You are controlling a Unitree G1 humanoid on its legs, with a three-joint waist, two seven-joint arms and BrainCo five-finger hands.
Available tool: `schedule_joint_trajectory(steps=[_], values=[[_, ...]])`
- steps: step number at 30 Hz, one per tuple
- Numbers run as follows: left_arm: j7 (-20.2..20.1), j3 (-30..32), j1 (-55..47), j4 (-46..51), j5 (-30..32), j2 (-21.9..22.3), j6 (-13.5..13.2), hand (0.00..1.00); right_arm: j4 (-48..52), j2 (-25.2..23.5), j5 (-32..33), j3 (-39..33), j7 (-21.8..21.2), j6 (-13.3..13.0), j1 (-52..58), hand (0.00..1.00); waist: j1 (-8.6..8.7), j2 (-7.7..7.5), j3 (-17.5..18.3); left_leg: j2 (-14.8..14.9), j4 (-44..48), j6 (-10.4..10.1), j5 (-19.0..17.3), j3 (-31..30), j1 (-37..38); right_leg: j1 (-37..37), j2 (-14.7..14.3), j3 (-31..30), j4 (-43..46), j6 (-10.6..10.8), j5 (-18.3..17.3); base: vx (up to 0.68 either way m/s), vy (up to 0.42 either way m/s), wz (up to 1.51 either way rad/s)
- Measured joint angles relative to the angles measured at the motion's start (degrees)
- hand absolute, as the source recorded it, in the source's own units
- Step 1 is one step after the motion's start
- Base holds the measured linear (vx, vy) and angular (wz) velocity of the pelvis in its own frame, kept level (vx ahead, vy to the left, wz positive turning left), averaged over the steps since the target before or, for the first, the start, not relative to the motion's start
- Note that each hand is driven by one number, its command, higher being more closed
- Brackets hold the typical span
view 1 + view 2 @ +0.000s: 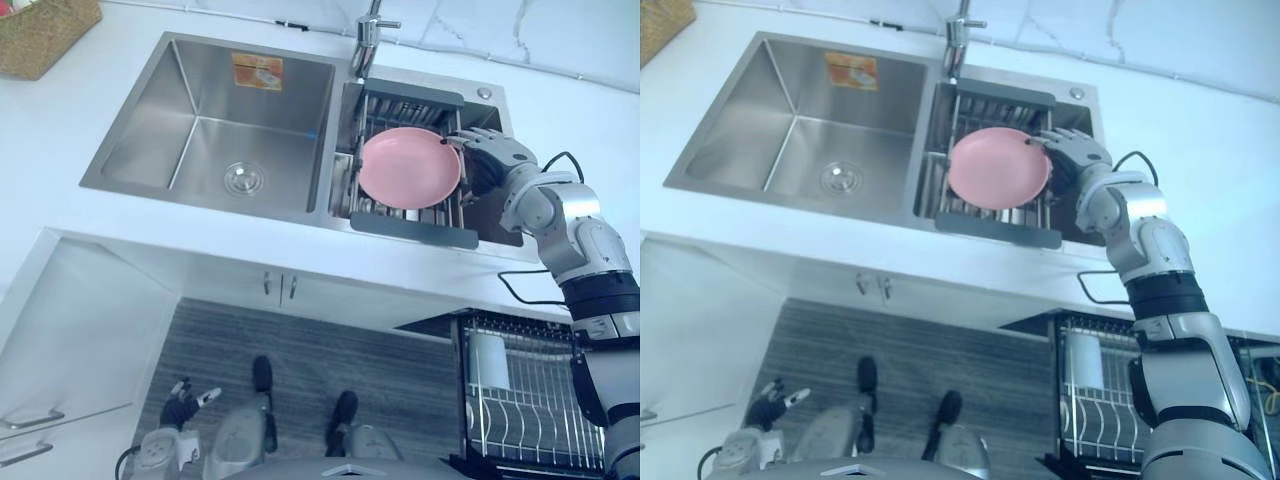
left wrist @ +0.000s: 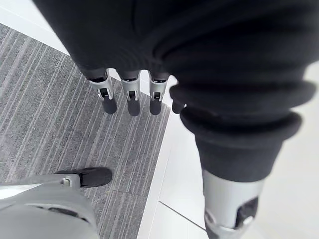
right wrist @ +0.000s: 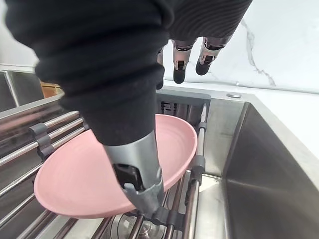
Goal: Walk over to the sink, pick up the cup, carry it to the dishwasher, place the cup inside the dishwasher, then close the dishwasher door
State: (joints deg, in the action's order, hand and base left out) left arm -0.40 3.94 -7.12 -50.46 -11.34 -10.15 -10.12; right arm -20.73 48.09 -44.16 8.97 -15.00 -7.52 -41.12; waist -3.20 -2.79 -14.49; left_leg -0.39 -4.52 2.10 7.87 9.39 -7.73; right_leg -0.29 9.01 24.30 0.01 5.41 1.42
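One steel sink [image 1: 200,60] is set in the tabletop [image 1: 200,238], with two basins: one large left basin [image 1: 210,150] and one narrower right basin [image 3: 269,164]. There is one faucet [image 1: 368,40], two drains [image 1: 243,179], one orange sticker [image 1: 257,71], one sliding rack [image 1: 415,228] and one pink plate [image 1: 408,168]. One wicker basket [image 1: 45,35] stands far left. Two door handles [image 1: 266,285] show below. Near right, one dishwasher rack [image 1: 530,410] holds one white cup [image 1: 488,360].
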Motion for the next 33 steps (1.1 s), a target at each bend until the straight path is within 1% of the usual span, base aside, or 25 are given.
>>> schedule_joint_trajectory(steps=[6,8,9,11,15,17,20,25,29,33], values=[[1.34,0.73,1.57,-0.02,-1.09,-0.19,0.02,0.0,7.97,-0.23,5.05,-0.36,-0.06,0.3,1.07,0.0,-0.97,0.01,-0.01,0.08,0.04,-0.1,0.11,-0.58,-0.42,-1.31,0.72,1.23,3.01,0.2,-1.89,0.02,-0.004,0.08],[1.65,1.2,3.05,-0.03,-1.24,-0.69,0.02,0.0,10.11,-0.53,7.54,-0.97,0.07,0.25,2.13,0.0,-1.45,-0.22,-0.1,0.24,0.85,-0.24,0.02,-0.85,-1.23,-2.53,1.22,1.76,5.26,0.23,-3.28,0.02,-0.021,0.11],[1.73,1.6,3.4,-0.01,-1.49,-0.77,0.0,0.0,10.67,-0.56,7.97,-0.98,0.09,0.24,2.34,0.0,-1.58,-0.34,-0.16,0.36,1.66,-0.28,-0.28,-0.81,-1.75,-2.92,1.34,1.82,5.78,0.17,-3.57,0.01,-0.031,-0.03],[2.91,3.23,3.73,-0.05,-2.08,-1.09,0.01,0.0,10.89,-2.1,8.74,-0.98,0.16,-0.08,2.41,0.0,-1.97,-0.71,-0.24,1.22,3.46,-0.53,-0.93,0.37,-2.57,-3.52,1.75,3.17,6.25,0.08,-3.77,0.01,-0.041,-0.23],[3.53,3.41,3.71,-0.09,-2.09,-1.76,0.01,0.0,10.86,-2.58,8.87,-1.06,0.22,0.52,2.47,0.0,-1.26,-0.77,-0.28,2.41,3.4,-1.18,-1.08,1.55,-2.35,-3.86,1.16,3.23,6.51,0.16,-3.56,0.03,-0.073,-0.24],[3.49,3.92,4.16,-0.09,-2.1,-1.76,0.0,0.0,10.87,-2.54,8.88,-1.4,0.12,0.85,2.46,0.0,-0.58,-0.82,-0.3,3.02,3.21,-1.61,-1.02,1.85,-2.2,-3.84,0.64,3.17,6.22,0.11,-3.52,0.03,-0.063,-0.11],[3.38,4.97,4.36,-0.08,-2.12,-1.76,-0.16,0.0,10.88,-2.54,8.88,-1.4,-0.4,1.16,2.45,0.0,-0.1,-0.82,-0.3,3.38,2.32,-2.03,-0.56,1.94,-1.87,-3.8,0.14,3.14,5.73,0.02,-3.39,0.03,-0.038,-0.04],[3.25,5.05,4.33,-0.08,-2.29,-2.23,-0.18,0.0,10.96,-2.34,8.88,-1.41,-3.13,1.51,2.39,0.0,0.02,-0.86,-0.28,3.9,1.43,-2.41,-0.25,3.03,-1.11,-3.5,-0.65,2.57,4.72,-0.21,-3.09,0.04,-0.023,-0.08],[2.54,5.08,4.33,-0.08,-2.38,-2.23,-0.18,0.0,11.34,-1.33,8.94,-1.41,-3.85,1.49,2.38,0.0,0.25,-0.86,-0.28,4.15,1.35,-2.46,-0.22,3.46,-1.13,-3.24,-1.23,1.83,2.96,-0.2,-1.98,0.02,-0.008,-0.1],[2.44,5.05,4.35,-0.08,-2.46,-2.25,-0.23,0.0,11.45,-1.04,8.93,-1.41,-5.7,1.47,2.43,0.0,1.01,-0.85,-0.27,4.16,1.27,-2.51,-0.25,3.52,-0.7,-2.71,-1.32,1.77,2.51,-0.19,-1.74,0.0,0.0,0.0]])
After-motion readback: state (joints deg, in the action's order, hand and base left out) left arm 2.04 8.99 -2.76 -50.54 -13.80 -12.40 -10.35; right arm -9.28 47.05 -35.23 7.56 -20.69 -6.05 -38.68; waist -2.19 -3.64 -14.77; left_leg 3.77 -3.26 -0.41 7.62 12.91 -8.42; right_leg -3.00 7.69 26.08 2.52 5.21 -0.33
